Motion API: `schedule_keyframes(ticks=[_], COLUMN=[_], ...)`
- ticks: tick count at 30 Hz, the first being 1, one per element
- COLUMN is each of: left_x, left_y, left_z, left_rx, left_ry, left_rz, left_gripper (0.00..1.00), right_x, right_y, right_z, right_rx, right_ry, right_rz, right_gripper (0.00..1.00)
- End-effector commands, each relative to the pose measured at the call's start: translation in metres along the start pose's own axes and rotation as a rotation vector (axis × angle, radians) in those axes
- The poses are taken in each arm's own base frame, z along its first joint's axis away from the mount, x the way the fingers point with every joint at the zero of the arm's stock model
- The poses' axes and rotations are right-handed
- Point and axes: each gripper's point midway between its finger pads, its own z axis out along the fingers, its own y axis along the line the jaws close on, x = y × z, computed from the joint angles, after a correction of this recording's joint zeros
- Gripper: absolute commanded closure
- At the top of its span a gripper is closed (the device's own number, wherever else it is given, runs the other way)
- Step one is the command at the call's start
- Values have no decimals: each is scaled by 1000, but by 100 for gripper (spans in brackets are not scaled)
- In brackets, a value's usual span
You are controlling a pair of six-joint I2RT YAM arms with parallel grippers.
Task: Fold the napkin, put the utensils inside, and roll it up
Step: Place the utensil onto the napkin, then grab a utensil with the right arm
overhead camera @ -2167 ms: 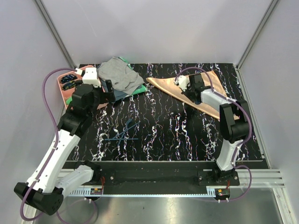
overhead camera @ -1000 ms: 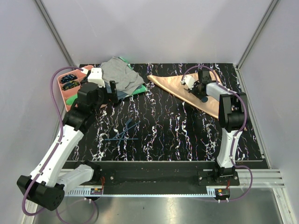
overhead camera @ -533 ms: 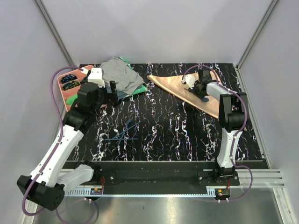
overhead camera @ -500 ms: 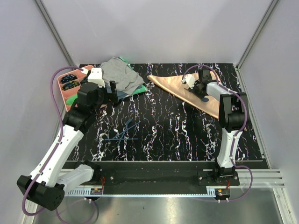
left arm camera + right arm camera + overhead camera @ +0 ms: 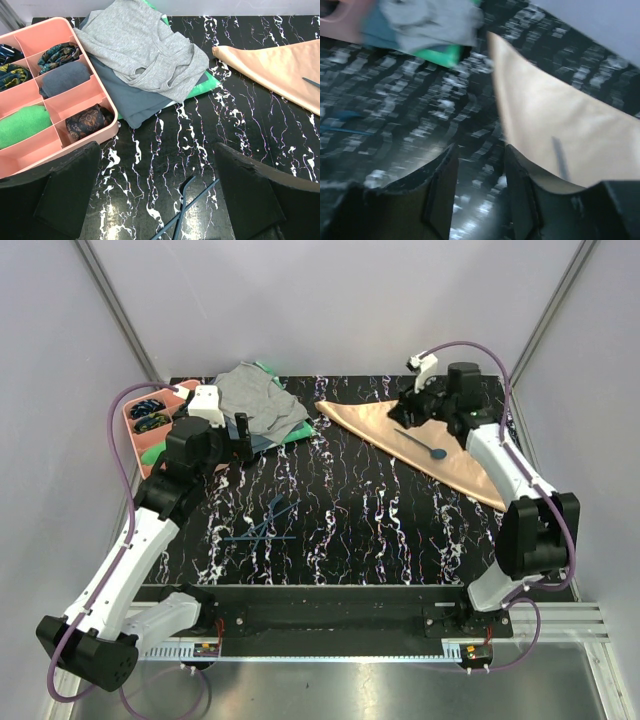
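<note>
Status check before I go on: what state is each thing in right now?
Napkin: folded into a triangle, lying flat.
Spoon: lying on the napkin, held by nothing.
Other cutlery: loose on the table, off the napkin.
Left gripper: jaws open, empty.
Right gripper: jaws open, empty.
Grey cloth: crumpled, not folded.
Tray: some compartments filled, some bare.

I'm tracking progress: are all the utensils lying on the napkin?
No: only the spoon lies on the napkin, while the other utensils lie on the table, apart from it.
</note>
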Motion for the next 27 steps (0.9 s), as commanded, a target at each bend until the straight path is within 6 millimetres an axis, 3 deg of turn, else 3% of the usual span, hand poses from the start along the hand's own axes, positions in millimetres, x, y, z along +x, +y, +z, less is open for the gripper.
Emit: schedule_keyframes(ticks=[1, 2, 3, 6, 7, 9, 10, 12, 13, 14, 15, 16, 17, 21, 26, 27], left_x=[-19, -20, -22, -27, -28, -32, -33, -35, -35, -36, -36, -37, -38, -39, -39, -39], left_y=[4, 4, 4, 7, 8, 9, 11, 12, 12, 12, 12, 12, 12, 13, 11, 10], left_z=[-4, -5, -7, -12, -14, -18, -19, -22, -22, -22, -23, -24, -25, -26, -26, -27], left_rx=[-12, -13, -13, -21, -23, -26, -31, -36, -38, -37, -35, -33, -33, -32, -25, -19], left_ry=[-78, -83, -90, -112, -117, -133, -137, -147, -147, -151, -153, -155, -158, -163, -163, -163], left_rz=[-20, -21, -23, -26, -26, -26, -28, -29, -28, -30, -31, -31, -34, -35, -40, -41], left_gripper=[1, 1, 1, 1, 1, 1, 1, 1, 1, 1, 1, 1, 1, 1, 1, 1], right_x=[-3, -12, -1, 7, 18, 15, 27, 32, 37, 34, 48, 59, 56, 77, 86, 85], right_y=[141, 165, 203, 254, 285, 309, 332, 350, 369, 375, 375, 383, 386, 387, 391, 399], right_z=[23, 30, 38, 57, 66, 78, 84, 100, 102, 106, 120, 122, 126, 143, 134, 128], right_rx=[-399, -431, -470, -528, -570, -564, -570, -513, -505, -486, -418, -379, -365, -258, -220, -242], right_ry=[-29, -65, -29, -3, 34, 36, 76, 93, 117, 125, 156, 207, 203, 253, 308, 309], right_rz=[309, 314, 316, 414, 439, 495, 500, 508, 509, 514, 528, 571, 587, 631, 590, 556], right_gripper=[51, 51, 51, 55, 57, 58, 58, 58, 59, 60, 60, 60, 61, 62, 59, 57])
